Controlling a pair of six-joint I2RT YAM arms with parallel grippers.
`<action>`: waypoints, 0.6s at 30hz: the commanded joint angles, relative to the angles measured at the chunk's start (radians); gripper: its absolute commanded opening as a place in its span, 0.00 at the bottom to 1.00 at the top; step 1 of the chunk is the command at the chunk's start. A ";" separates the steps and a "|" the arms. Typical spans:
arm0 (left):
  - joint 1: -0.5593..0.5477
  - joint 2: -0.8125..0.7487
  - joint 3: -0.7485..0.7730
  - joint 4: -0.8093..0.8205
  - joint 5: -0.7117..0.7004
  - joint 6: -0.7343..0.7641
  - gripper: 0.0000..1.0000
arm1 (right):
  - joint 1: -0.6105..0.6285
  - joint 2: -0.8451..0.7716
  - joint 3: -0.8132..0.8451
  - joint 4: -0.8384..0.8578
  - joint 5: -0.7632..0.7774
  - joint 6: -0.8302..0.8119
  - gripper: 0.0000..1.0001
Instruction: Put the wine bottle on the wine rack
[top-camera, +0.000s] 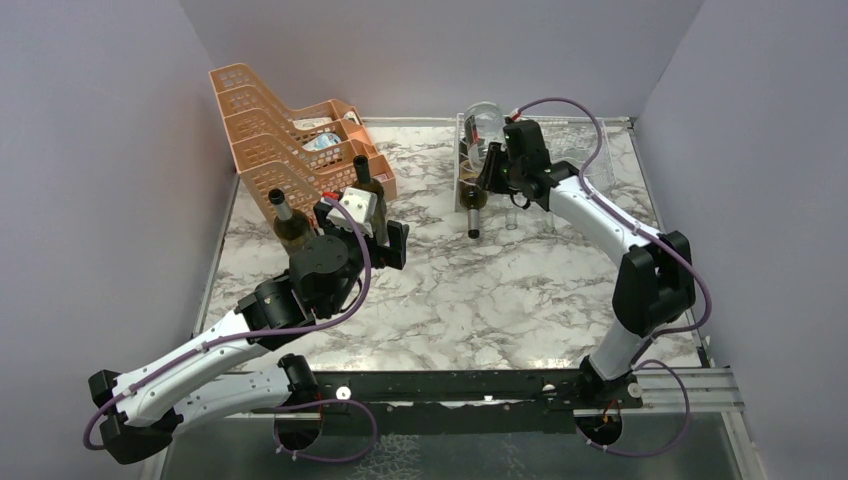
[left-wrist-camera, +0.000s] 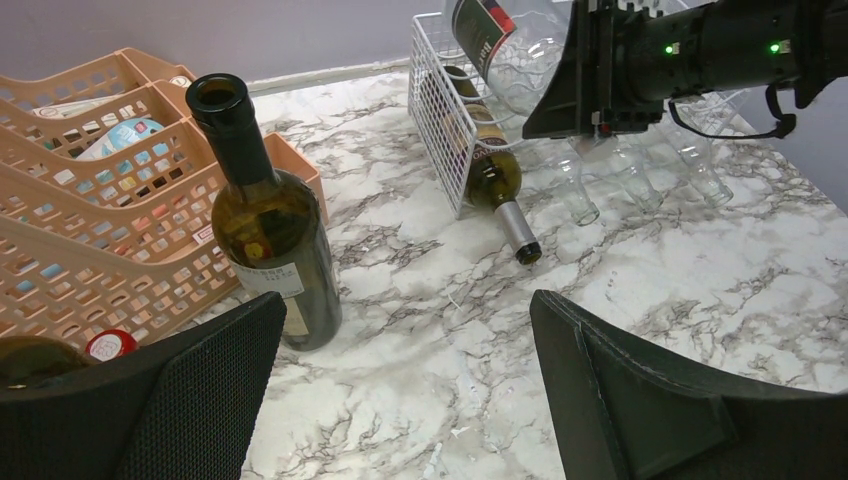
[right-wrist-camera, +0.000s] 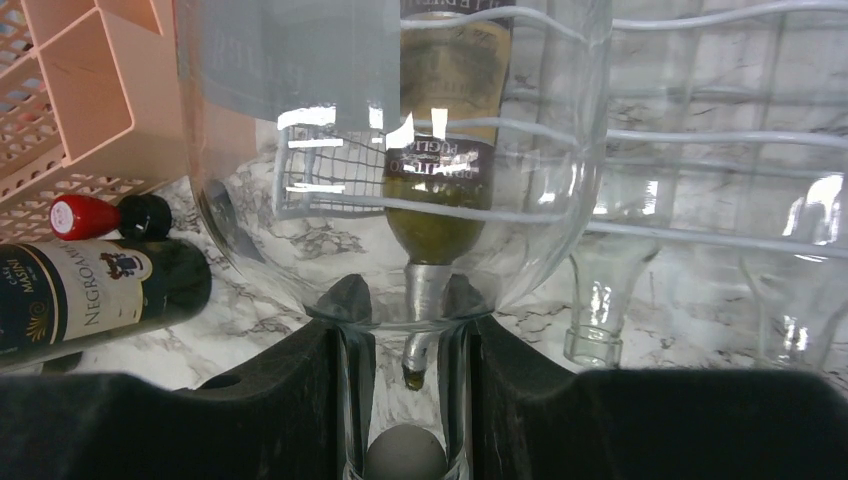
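Observation:
My right gripper (right-wrist-camera: 405, 395) is shut on the neck of a clear glass wine bottle (right-wrist-camera: 400, 150), a grey stopper showing in the neck. In the top view this wine bottle (top-camera: 483, 125) is held at the top left of the silver-white wire wine rack (top-camera: 585, 175), at the back of the table, with the right gripper (top-camera: 497, 165) just below it. A green bottle (left-wrist-camera: 495, 180) lies in the rack's lower row, neck sticking out. My left gripper (left-wrist-camera: 405, 370) is open above the marble, empty, with an upright green bottle (left-wrist-camera: 270, 220) just beyond its left finger.
Orange perforated trays (top-camera: 290, 140) stand at the back left. A second dark bottle (top-camera: 290, 225) stands by the left arm, and a red-capped bottle (right-wrist-camera: 85, 215) shows beside a labelled one (right-wrist-camera: 80, 290). Empty clear bottles (left-wrist-camera: 580, 190) lie in the rack's lower row.

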 joint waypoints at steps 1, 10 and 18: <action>-0.002 -0.006 -0.014 0.011 0.007 0.009 0.99 | -0.005 0.003 0.134 0.205 -0.026 0.064 0.01; -0.002 -0.014 -0.020 0.014 0.015 -0.001 0.99 | -0.007 0.111 0.217 0.168 -0.005 0.166 0.01; -0.002 -0.023 -0.020 0.014 0.016 -0.004 0.99 | -0.007 0.177 0.267 0.127 -0.023 0.199 0.05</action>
